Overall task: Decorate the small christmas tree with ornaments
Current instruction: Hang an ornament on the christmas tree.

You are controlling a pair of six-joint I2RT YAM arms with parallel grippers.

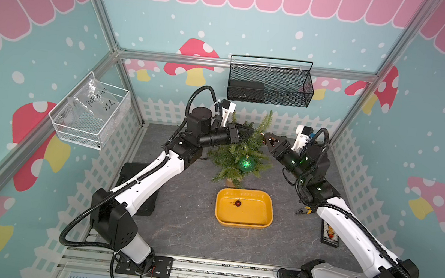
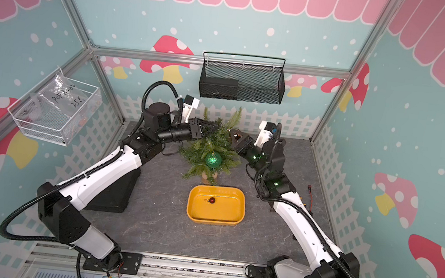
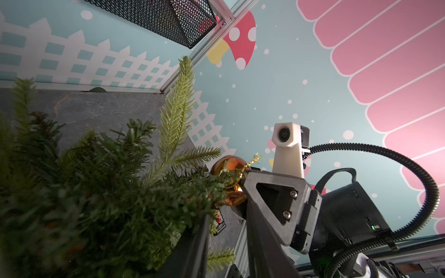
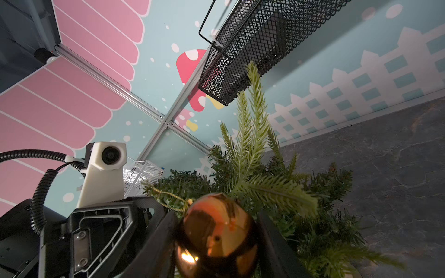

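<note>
Left tool point(image 1: 250, 133): jaws narrowly parted among the upper left branches of the small christmas tree point(image 1: 230, 157).
Green ornament point(image 1: 246, 163): hangs on the tree's front.
Tiny red ornament point(image 1: 238, 203): in the yellow tray point(image 1: 271, 213), before the tree.
Right tool point(image 4: 218, 216): clamps the copper ornament point(image 3: 227, 166) right of the treetop.

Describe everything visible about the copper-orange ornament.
The copper-orange ornament is a shiny, mirror-like ball, apparently glass or plastic, with a small cap and a thin gold cord loop. The right gripper clamps it between both fingers, off the table, right beside the upper branches of the small christmas tree. The loop trails among the needles; I cannot tell whether it is hooked on a twig.
</note>
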